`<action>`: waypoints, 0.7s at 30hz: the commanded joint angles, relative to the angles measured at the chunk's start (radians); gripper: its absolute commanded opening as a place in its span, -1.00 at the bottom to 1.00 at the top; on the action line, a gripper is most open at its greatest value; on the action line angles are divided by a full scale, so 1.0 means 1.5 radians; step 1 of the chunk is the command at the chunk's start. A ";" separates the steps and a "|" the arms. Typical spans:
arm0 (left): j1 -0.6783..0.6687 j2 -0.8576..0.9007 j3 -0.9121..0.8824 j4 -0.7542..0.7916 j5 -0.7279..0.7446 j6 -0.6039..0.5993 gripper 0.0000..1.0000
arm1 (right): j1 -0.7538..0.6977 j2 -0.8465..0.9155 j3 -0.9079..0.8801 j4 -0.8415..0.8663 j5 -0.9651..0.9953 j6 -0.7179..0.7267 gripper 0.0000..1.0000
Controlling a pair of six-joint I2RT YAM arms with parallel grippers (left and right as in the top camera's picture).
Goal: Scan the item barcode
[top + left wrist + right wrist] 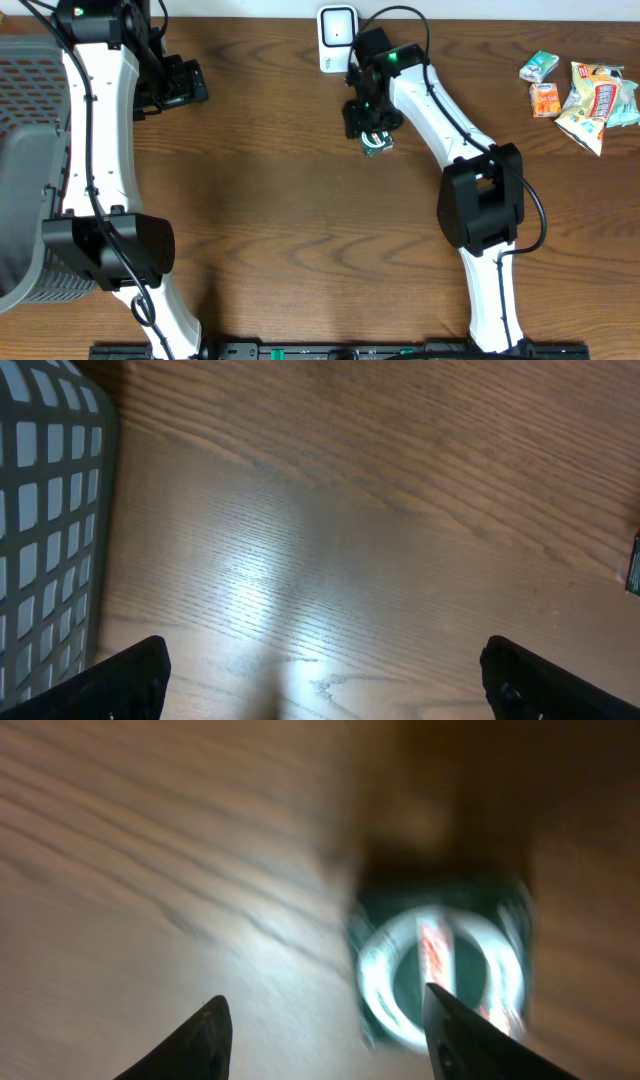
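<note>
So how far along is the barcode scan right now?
Still under way, apparently: one green packet lies on the table near the white scanner, apart from the snack pile at the far right. Whether it was scanned I cannot tell. In hand: the right gripper is closing over that packet, not clamping it; the left gripper is open and idle. Left: the snack pile.

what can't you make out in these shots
1. Green packet: barcode unreadable, right wrist view is blurred.
2. Same packet, overhead: partly hidden under the right gripper.
3. Snack packets, overhead: labels too small to read.
4. Basket, overhead: cut off by the left edge.
</note>
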 commanded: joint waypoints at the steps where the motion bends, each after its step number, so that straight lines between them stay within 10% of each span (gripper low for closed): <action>1: 0.003 0.004 0.003 -0.002 -0.006 0.004 0.96 | 0.014 -0.002 0.007 0.072 -0.006 0.004 0.04; 6: 0.003 0.004 0.003 -0.002 -0.006 0.004 0.96 | 0.025 0.010 -0.004 0.137 0.045 0.004 -0.78; 21: 0.003 0.004 0.003 -0.002 -0.006 0.004 0.96 | 0.026 0.013 -0.134 0.157 0.075 0.029 -0.98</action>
